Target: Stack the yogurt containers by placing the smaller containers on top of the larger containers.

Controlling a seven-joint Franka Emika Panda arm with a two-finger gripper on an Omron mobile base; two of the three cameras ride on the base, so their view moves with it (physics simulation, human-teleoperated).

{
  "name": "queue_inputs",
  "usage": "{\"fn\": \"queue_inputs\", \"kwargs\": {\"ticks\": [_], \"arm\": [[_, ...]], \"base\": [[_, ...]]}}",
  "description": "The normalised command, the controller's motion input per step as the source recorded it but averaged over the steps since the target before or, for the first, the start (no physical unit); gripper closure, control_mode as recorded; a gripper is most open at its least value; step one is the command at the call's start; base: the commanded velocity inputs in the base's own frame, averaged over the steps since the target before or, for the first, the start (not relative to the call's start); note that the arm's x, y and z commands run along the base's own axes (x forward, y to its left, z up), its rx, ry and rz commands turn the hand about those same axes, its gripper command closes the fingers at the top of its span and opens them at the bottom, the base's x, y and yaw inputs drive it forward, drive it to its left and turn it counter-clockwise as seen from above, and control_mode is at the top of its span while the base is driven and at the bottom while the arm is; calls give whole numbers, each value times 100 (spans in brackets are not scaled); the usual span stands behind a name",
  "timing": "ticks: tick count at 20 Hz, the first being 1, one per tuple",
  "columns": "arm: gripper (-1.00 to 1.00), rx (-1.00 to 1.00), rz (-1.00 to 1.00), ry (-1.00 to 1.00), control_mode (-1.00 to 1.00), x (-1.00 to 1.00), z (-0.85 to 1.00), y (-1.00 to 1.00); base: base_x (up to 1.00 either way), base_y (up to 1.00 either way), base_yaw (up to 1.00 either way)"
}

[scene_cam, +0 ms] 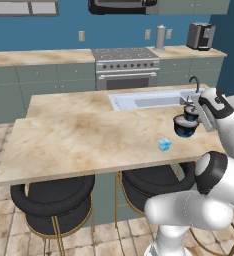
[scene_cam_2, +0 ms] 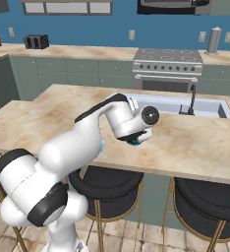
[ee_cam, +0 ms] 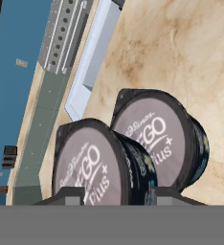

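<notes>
Navy tub (ee_cam: 92, 165) between end effector (ee_cam: 116, 195) fingers

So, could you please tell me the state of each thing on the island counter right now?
Nearer dark yogurt tub: upright, lid on, flanked by the gripper.
Farther dark yogurt tub: upright, lid on, nothing stacked on it.
Cyan yogurt cup: on the island counter, apart, unstacked.
Gripper: straddling the nearer tub; grip unclear.
</notes>
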Motion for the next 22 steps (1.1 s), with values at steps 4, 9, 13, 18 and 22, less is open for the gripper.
{"fn": "queue_inputs", "kwargs": {"ticks": [4,9,13,18,22], "arm": [[100,0,0,0,-100,3,-12,0],[100,0,0,0,-100,9,-10,0],[100,0,0,0,-100,16,-10,0],[100,0,0,0,-100,18,-14,-1],[100,0,0,0,-100,13,-15,-11]], "base": [[0,0,0],[0,0,0],[0,0,0],[0,0,0],[0,0,0]]}}
